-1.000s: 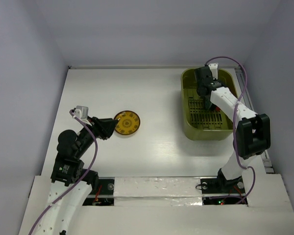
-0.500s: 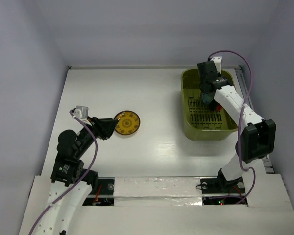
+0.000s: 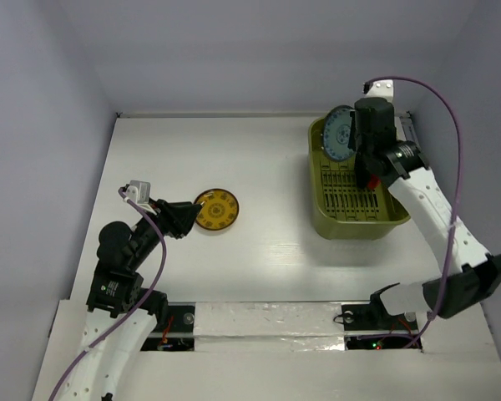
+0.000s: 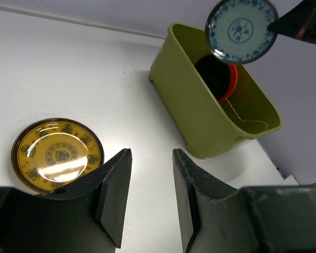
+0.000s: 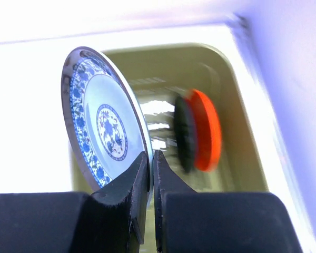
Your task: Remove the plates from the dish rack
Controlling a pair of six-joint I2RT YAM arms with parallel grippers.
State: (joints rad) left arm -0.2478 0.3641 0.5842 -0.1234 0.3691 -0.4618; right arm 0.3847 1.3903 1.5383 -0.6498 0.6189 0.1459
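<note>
Near the far right corner of the bench (image 3: 259, 167), pinching the light blue patterned plate (image 3: 338, 134) by its rim with the right gripper (image 5: 150, 158), clenched hard on that edge from both faces. Holding the plate upright, on edge, patterned face turned toward the left edge of the bench, raised above the far end of the dish rack (image 4: 200, 116) and clear of its walls in the left wrist view. Down inside the dish rack, 2 more standing on edge, close together: the black plate (image 4: 213, 76) in front and the orange-red plate (image 5: 203, 129) directly behind it as seen from the left wrist, blurred in the right wrist view, so cannot tell whether touching each other. Sitting by the right edge of the bench, toward the far right corner, with slotted bottom showing from above: the dish rack itself, olive green. Out toward the left edge, roughly midway between the near and far edges, lying flat and face up on the bench: the tan plate (image 3: 216, 209), yellow-brown with dark dotted medallions and a dark rim, well apart from the dish rack. Just beside the tan plate, on its left-edge side, poised with the left gripper (image 4: 151, 154), released, spread wide with bare bench showing in the gap, grasping nothing.
</note>
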